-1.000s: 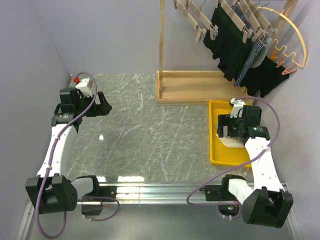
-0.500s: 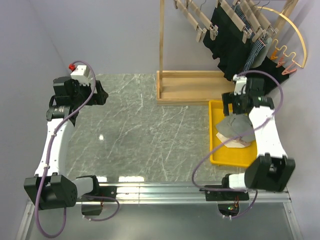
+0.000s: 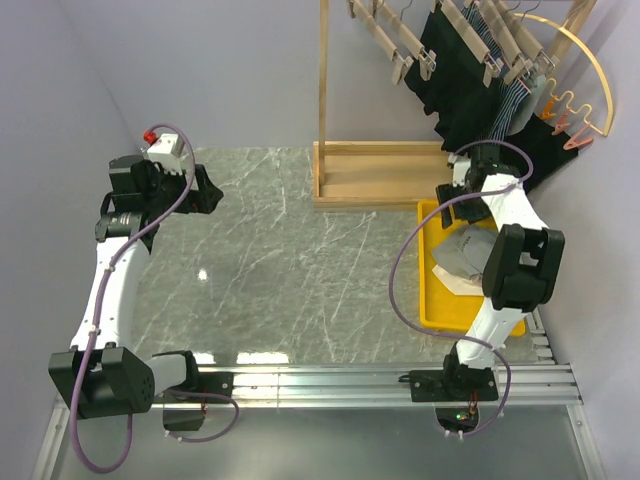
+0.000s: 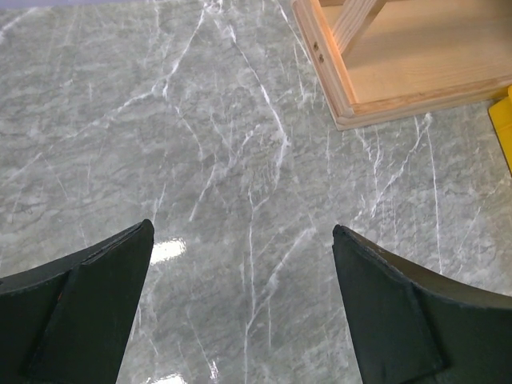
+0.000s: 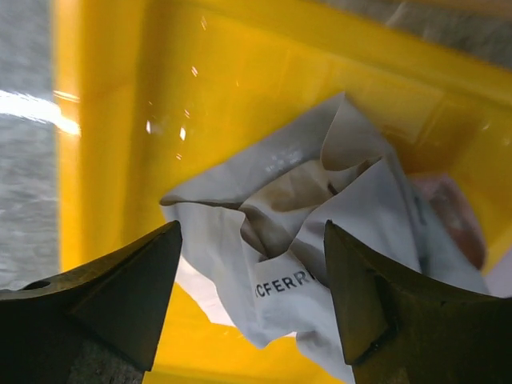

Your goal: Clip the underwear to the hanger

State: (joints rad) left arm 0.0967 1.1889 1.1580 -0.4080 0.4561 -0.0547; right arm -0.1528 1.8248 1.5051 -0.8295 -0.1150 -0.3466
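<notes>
The light grey underwear (image 3: 465, 250) lies crumpled in the yellow tray (image 3: 425, 270). In the right wrist view the underwear (image 5: 360, 192) shows a printed waistband. My right gripper (image 3: 462, 197) hangs over the tray's far end, and in its own view the gripper (image 5: 252, 232) is open and empty above the fabric. Pale wooden bar hangers (image 3: 395, 45) with end clips hang on the rack at the back. My left gripper (image 3: 205, 190) is open and empty over the table's far left, and in its own view the gripper (image 4: 240, 232) holds nothing.
The wooden rack base (image 3: 375, 175) and its post (image 3: 323, 80) stand at the back; the base also shows in the left wrist view (image 4: 416, 56). Black garments (image 3: 465, 90) and a yellow hoop hanger (image 3: 590, 70) hang at the back right. A beige-pink garment (image 5: 460, 216) lies under the underwear.
My right wrist has moved from over the middle of the tray to its far end, with the arm folding up. The grey underwear now shows uncovered. My left gripper shifted slightly back-left.
</notes>
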